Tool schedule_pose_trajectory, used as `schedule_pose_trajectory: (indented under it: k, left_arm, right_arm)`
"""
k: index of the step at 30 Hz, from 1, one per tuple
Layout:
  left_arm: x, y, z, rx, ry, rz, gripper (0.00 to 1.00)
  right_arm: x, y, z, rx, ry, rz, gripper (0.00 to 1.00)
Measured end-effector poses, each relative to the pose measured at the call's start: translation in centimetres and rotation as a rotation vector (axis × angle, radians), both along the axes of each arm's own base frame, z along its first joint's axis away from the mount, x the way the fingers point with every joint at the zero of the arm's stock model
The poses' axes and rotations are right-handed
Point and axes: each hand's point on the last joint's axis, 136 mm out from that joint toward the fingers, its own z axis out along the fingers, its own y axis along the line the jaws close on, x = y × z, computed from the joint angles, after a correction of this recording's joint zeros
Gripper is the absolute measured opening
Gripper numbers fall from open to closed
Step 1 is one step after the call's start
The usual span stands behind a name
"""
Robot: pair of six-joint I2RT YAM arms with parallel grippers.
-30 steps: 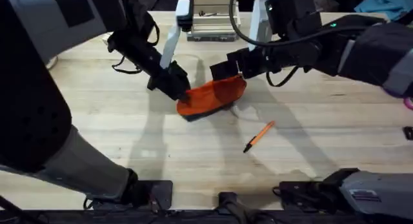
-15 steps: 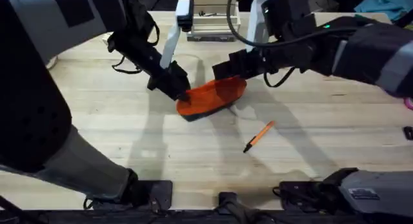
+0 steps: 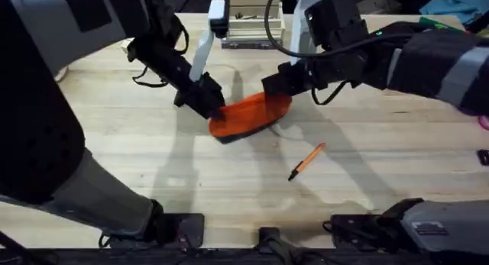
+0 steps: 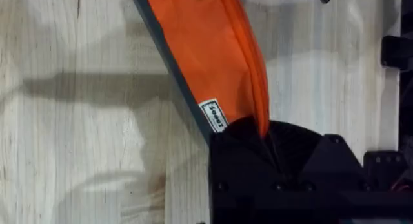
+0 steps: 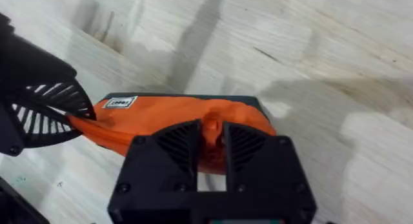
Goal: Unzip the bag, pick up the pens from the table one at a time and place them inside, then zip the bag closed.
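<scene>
Bag position: the bag [image 3: 250, 115] lies at centre frame of the overhead view on the tabletop [image 3: 367, 181], long axis running lower left to upper right
Left pincer: the left pincer [image 3: 213, 106] is clamped on the bag's lower-left end — in the left wrist view the orange fabric [image 4: 213, 62] runs straight into its closed fingers
Right pincer: the right pincer [image 3: 279, 83] sits at the bag's upper-right end; in the right wrist view its fingers [image 5: 174, 143] are still closing on a small orange pull [image 5: 210, 128] between them
Key relation: the zipper line follows the bag's long axis, so the pull must travel from the right pincer toward the left pincer, down-left in the overhead frame; the left arm anchors the far end
Pen position: the pen [image 3: 307, 160] lies lower right of the bag, well apart, nearer the right arm — angled much like the bag
Count: one bag, one pen
Judgement: unzipping stage; no pen placed yet
</scene>
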Motion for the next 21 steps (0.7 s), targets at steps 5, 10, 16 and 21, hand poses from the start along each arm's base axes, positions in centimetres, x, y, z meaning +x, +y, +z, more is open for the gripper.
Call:
schedule_pose_trajectory:
  k: [5,10,16,21]
  left_arm:
    - [0.00,0.01,-0.01,0.001,0.000,0.000,0.042]
    - [0.00,0.01,-0.01,0.001,0.000,0.000,0.042]
    - [0.00,0.01,-0.01,0.001,0.000,0.000,0.042]
    - [-0.01,0.03,-0.03,0.002,0.000,-0.001,0.042]
  right_arm:
    - [-0.05,-0.13,-0.10,-0.007,0.003,-0.003,0.079]
    - [-0.03,-0.18,-0.12,-0.009,0.003,-0.005,0.039]
    - [-0.03,-0.16,-0.11,-0.008,0.003,-0.004,0.030]
    - [-0.25,0.39,0.14,0.024,0.011,0.016,0.031]
